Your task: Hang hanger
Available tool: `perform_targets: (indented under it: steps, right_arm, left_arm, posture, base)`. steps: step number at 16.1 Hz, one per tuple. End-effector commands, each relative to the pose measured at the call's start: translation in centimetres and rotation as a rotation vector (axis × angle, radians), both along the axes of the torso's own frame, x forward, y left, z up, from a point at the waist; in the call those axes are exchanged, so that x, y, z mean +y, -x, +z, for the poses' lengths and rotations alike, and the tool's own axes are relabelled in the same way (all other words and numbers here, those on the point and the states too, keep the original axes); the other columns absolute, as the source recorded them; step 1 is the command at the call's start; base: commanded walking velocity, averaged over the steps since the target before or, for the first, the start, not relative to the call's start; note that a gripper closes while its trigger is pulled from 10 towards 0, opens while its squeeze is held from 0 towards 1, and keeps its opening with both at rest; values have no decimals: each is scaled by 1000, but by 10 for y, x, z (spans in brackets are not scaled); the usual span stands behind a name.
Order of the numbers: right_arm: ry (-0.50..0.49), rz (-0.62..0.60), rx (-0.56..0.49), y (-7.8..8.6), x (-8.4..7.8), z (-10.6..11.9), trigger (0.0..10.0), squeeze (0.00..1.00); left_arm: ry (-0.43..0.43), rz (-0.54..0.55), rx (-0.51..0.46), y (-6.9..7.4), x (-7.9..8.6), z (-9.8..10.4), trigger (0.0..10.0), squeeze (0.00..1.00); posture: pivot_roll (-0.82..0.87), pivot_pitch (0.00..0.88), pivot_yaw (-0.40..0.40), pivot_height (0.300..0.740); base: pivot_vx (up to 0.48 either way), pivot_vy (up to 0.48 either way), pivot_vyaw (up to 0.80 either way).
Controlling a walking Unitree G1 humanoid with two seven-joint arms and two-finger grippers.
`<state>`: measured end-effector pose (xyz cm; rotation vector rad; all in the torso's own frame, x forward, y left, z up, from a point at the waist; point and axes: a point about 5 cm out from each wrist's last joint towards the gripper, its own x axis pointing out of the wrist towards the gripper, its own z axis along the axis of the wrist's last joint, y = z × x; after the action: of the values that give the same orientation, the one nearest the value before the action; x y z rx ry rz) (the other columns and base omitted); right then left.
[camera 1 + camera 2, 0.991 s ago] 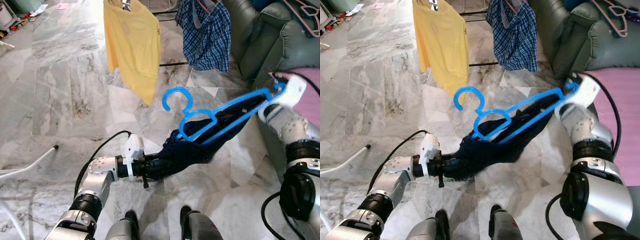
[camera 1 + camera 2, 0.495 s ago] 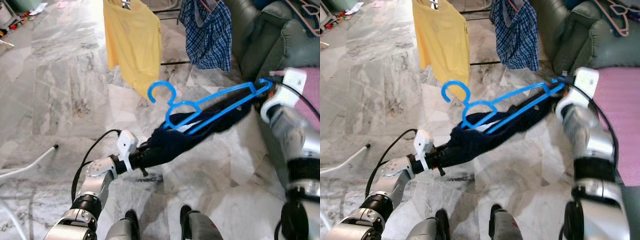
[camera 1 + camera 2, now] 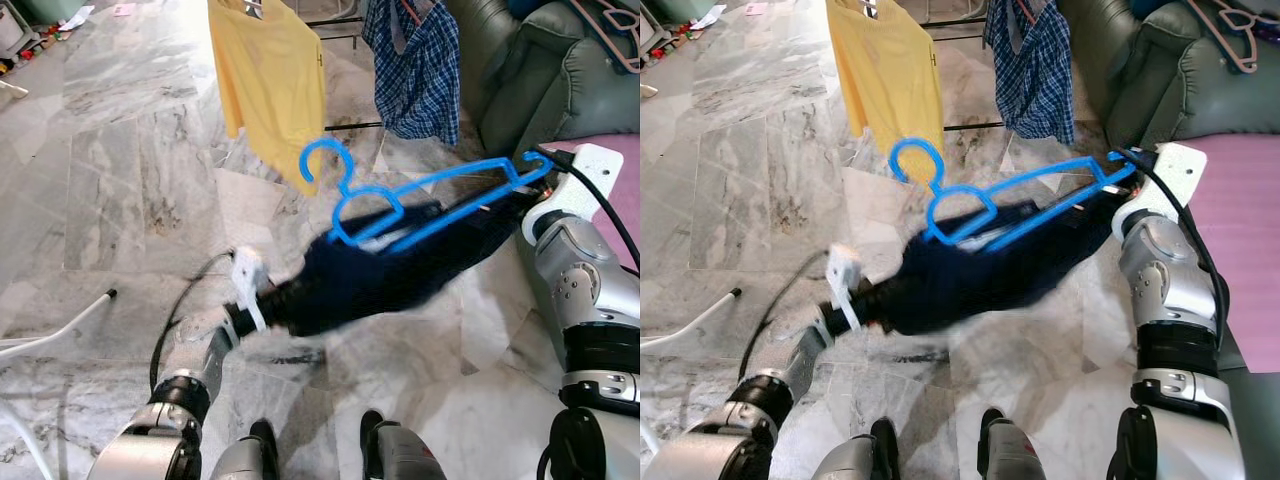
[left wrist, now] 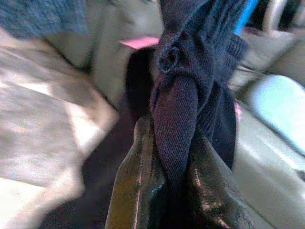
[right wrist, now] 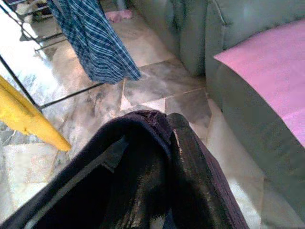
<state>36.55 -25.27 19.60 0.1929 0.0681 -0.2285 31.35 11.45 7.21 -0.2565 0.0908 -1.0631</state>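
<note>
Left gripper (image 4: 174,191): clenched on one end of the dark garment (image 3: 400,275) (blurred)
Right gripper (image 5: 162,191): grasping its other end
Blue hanger (image 3: 420,205): threaded in the garment, hook up, above the marble floor (image 3: 120,190)
Beyond: yellow shirt (image 3: 268,85); plaid shirt (image 3: 415,65); green sofa (image 3: 540,70)

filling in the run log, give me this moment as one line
left gripper: shut on dark navy garment | right gripper: shut on garment's other end | blue hanger: inside garment, not yet hung
</note>
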Motion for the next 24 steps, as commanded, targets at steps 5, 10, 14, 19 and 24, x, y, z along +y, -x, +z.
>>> perform_targets:
  steps: [5, 10, 14, 19, 24]
  right_arm:
    - [1, -34, -304, 1, -17, 54, 0, 0]
    - [-27, 23, -523, 10, -11, 85, 0, 0]
    - [138, 16, -280, 17, -16, 44, 0, 0]
    - [129, -86, -212, 39, -27, -2, 0, 0]
    - [252, -140, -150, 44, -30, -20, 6510, 0]
  left_arm:
    - [-177, -232, 51, 22, 22, -19, 0, 0]
    - [-273, -232, 27, 21, 31, -21, 0, 0]
    - [-373, 196, -193, -9, 39, 1, 0, 0]
    - [-475, 80, -198, 12, 32, -23, 0, 0]
    - [-468, 1, -180, 13, 37, -22, 0, 0]
  posture:
    - [-230, 254, 57, 740]
    - [-233, 259, 63, 740]
    - [-231, 268, 59, 740]
    - [-231, 280, 71, 740]
    - [-237, 284, 81, 740]
  base:
    - [0, 0, 0]
    - [0, 0, 0]
    - [0, 0, 0]
    - [0, 0, 0]
    - [0, 0, 0]
